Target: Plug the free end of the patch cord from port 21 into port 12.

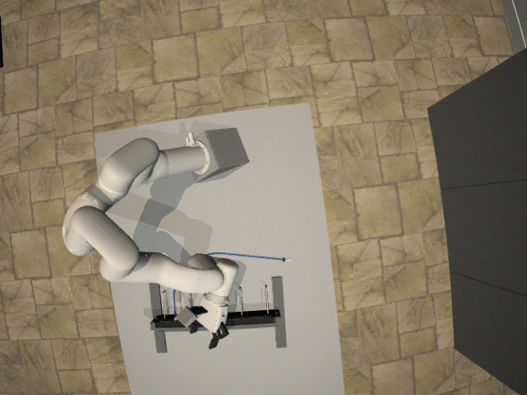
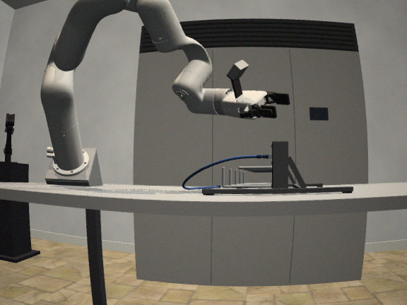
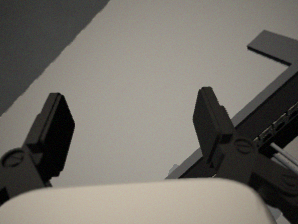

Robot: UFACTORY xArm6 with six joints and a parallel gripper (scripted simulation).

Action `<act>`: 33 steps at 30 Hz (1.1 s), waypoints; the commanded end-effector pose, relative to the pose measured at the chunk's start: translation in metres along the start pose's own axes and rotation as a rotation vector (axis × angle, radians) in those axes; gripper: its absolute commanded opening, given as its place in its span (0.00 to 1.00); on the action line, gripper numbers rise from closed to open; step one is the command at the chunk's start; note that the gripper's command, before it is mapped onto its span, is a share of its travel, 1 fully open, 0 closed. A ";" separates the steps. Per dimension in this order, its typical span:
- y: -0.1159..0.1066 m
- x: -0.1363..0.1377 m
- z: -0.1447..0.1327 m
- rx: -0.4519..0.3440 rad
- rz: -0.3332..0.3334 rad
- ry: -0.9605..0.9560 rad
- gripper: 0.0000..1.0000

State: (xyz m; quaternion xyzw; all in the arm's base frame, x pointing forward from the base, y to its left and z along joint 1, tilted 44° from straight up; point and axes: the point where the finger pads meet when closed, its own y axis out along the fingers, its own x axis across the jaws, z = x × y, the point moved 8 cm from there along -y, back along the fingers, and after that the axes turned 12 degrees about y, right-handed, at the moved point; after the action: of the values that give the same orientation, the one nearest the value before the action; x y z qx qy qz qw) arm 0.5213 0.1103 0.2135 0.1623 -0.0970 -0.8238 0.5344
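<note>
The dark rack (image 1: pixel 279 293) (image 2: pixel 280 164) (image 3: pixel 270 117) stands near the table's front end, and its port panel (image 1: pixel 256 315) runs across. The blue patch cord (image 1: pixel 247 256) (image 2: pixel 212 164) leaves the panel on the side that faces the robot base, loops down and lies on the table. Its free end (image 1: pixel 285 260) (image 2: pixel 220 186) rests on the table behind the rack. My gripper (image 1: pixel 219 337) (image 2: pixel 279 106) (image 3: pixel 133 106) is open and empty. It hangs high above the rack, just past the panel, far from the free end. I cannot read the port numbers.
Thin upright pins (image 1: pixel 240 294) (image 2: pixel 229 176) stand on the rack behind the panel. The robot base block (image 1: pixel 226 148) (image 2: pixel 72 169) sits at the table's far end. A dark cabinet (image 1: pixel 480 192) stands beside the table. The table edge (image 1: pixel 327 256) is close to the free end.
</note>
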 end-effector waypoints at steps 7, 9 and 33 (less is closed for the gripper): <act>0.000 -0.001 0.001 0.002 0.001 0.003 1.00; 0.000 -0.001 0.001 0.002 0.001 0.003 1.00; -0.047 -0.030 -0.022 -0.094 -0.219 0.109 1.00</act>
State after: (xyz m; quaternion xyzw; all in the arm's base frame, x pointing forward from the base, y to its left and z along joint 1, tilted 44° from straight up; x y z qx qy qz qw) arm 0.5023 0.1486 0.1855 0.1821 -0.0261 -0.8604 0.4753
